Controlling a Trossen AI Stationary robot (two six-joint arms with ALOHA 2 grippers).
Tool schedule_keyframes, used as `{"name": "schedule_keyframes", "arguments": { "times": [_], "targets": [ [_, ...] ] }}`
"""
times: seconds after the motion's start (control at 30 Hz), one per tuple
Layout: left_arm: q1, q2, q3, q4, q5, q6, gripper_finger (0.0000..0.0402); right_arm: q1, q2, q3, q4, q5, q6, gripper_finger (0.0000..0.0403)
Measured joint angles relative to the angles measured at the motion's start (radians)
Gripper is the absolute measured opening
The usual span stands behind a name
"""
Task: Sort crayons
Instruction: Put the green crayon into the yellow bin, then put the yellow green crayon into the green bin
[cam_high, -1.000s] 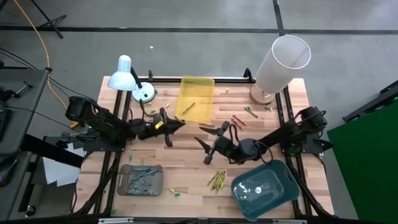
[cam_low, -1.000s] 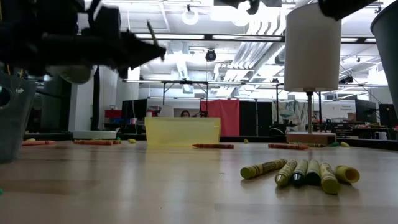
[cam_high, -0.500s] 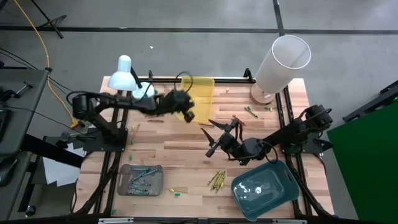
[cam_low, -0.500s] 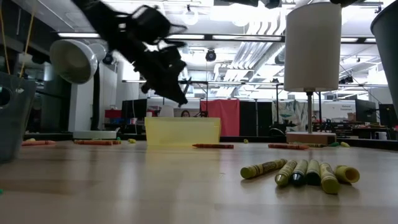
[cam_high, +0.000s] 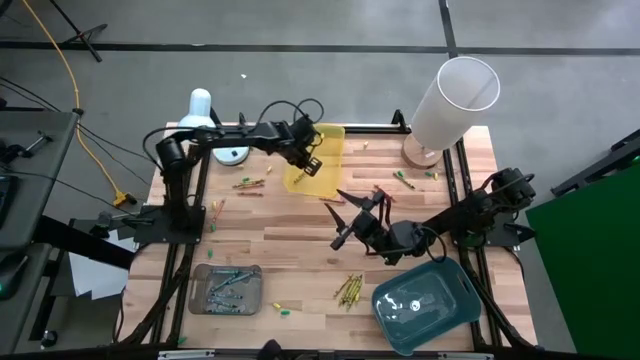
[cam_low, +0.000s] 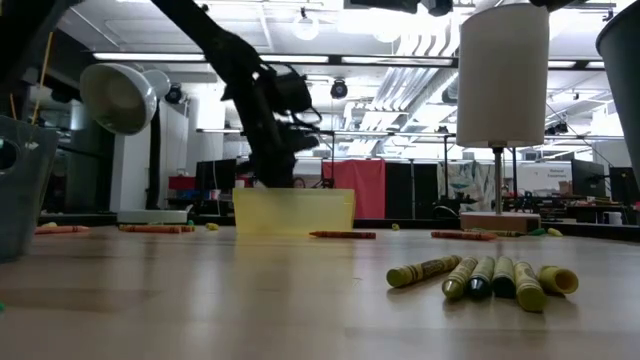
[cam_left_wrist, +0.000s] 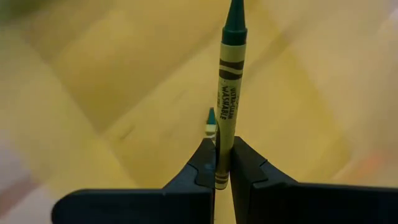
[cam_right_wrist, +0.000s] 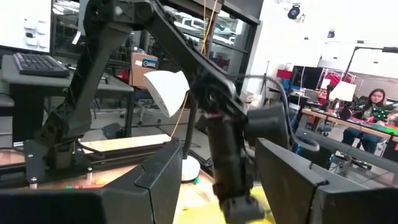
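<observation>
The left pincer (cam_high: 309, 160) hangs over the yellow tray (cam_high: 318, 142) at the back of the surface (cam_high: 290, 235), its fingers (cam_left_wrist: 202, 167) closed on the base of a yellow-olive crayon (cam_left_wrist: 227, 106) that sticks straight out ahead of them, green tip leading. In the left wrist view the tray floor fills the background and another crayon (cam_left_wrist: 211, 122) already lies there, so the step in hand looks like the drop. To do it well, the pincer should be well inside the tray walls, low enough that the crayon cannot bounce or roll out, then open fully and lift straight up so the stick does not cling to a finger. The right pincer (cam_high: 350, 215) waits mid-surface with its fingers spread wide and nothing between them, near the loose red crayons (cam_high: 381, 190); a bunch of olive crayons (cam_high: 348, 289) lies towards the front edge.
</observation>
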Motion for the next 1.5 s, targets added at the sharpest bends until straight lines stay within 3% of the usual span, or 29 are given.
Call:
{"name": "schedule_keyframes", "arguments": {
  "times": [0.3,0.47,0.83,1.03,1.17,1.3,1.5],
  "targets": [
    [0.000,0.068,0.007,-0.012,0.011,-0.014,0.0008,0.000,0.000,0.000,-0.008,0.001,0.002,0.0196],
    [-0.001,0.068,0.007,-0.019,0.067,0.000,0.0042,0.000,0.000,0.000,-0.008,0.002,0.025,0.0196],
    [0.013,0.000,0.025,-0.081,0.080,0.055,0.0123,0.000,0.000,0.000,-0.008,0.003,0.015,0.0196],
    [0.021,-0.202,0.014,-0.057,0.068,0.123,0.0138,0.001,0.000,0.000,-0.027,0.031,-0.006,0.0196],
    [-0.023,-0.393,-0.074,0.012,0.066,0.150,0.0140,0.002,0.001,0.000,-0.062,0.031,0.003,0.0196],
    [-0.119,-0.629,-0.253,0.155,0.063,0.145,0.0140,0.004,0.001,0.000,-0.088,0.031,0.026,0.0196],
    [-0.321,-0.992,-0.648,0.481,-0.039,0.072,0.0140,0.008,0.001,0.000,-0.114,0.022,0.071,0.0196]
  ]
}}
